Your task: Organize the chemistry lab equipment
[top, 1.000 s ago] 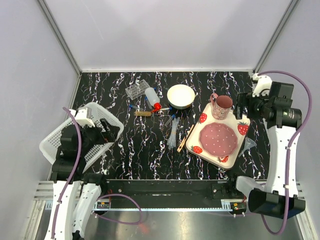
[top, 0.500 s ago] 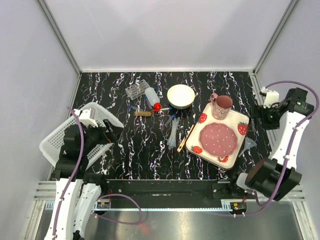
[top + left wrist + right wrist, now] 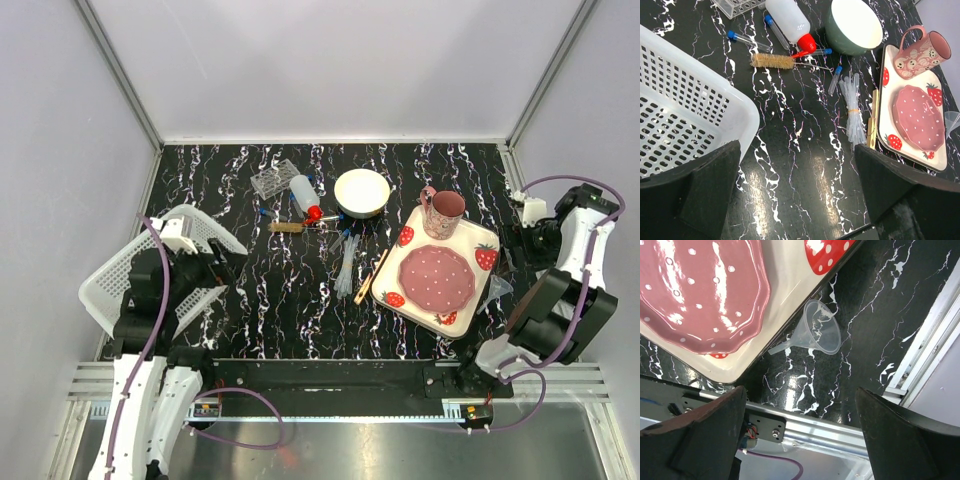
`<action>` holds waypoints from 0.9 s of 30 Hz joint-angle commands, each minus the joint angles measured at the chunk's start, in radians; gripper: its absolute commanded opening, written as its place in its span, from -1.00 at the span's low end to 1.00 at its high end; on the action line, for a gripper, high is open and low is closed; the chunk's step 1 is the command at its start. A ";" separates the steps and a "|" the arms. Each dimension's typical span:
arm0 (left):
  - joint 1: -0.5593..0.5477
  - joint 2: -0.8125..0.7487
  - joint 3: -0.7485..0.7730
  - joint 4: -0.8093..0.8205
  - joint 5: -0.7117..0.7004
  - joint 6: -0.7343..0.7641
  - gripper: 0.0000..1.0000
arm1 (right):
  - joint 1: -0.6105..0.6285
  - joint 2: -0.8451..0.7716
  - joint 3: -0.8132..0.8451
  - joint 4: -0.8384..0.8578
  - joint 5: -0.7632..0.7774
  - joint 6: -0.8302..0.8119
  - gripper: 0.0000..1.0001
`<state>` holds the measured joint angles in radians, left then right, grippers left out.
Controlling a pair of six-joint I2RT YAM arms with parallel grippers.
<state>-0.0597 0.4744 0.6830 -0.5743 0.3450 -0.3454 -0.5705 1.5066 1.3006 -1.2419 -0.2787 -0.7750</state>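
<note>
The clear tube rack [image 3: 274, 180] and the white squeeze bottle with a red cap [image 3: 304, 193] lie at the back middle of the table. They also show in the left wrist view, the rack [image 3: 737, 5] and the bottle [image 3: 788, 22]. Blue-capped tubes [image 3: 747, 41] lie scattered around them. A bundle of clear pipettes [image 3: 854, 112] lies mid-table, with a wooden stick [image 3: 872, 120] beside it. My left gripper [image 3: 800, 200] is open and empty beside the white basket's corner. My right gripper [image 3: 802, 440] is open and empty over the table's right front corner, near a clear funnel [image 3: 817, 332].
A white perforated basket [image 3: 120, 280] sits tilted at the left edge. A bristle brush [image 3: 774, 61] lies by the bottle. A white bowl [image 3: 362, 192], a pink mug [image 3: 443, 212] and a strawberry plate [image 3: 480, 255] take up the right side. A metal rail [image 3: 840, 432] borders the front.
My right arm has drawn back from beside the mug to the table's right edge and folded down toward the front corner. The left arm has barely moved.
</note>
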 commanded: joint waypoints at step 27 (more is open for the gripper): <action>-0.014 0.222 0.070 0.090 0.152 -0.122 0.98 | -0.002 0.417 0.203 -0.108 -0.112 -0.191 0.38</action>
<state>-0.0654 0.7025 0.7086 -0.5472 0.4641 -0.4515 -0.5705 1.8931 1.4265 -1.2823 -0.3443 -0.9447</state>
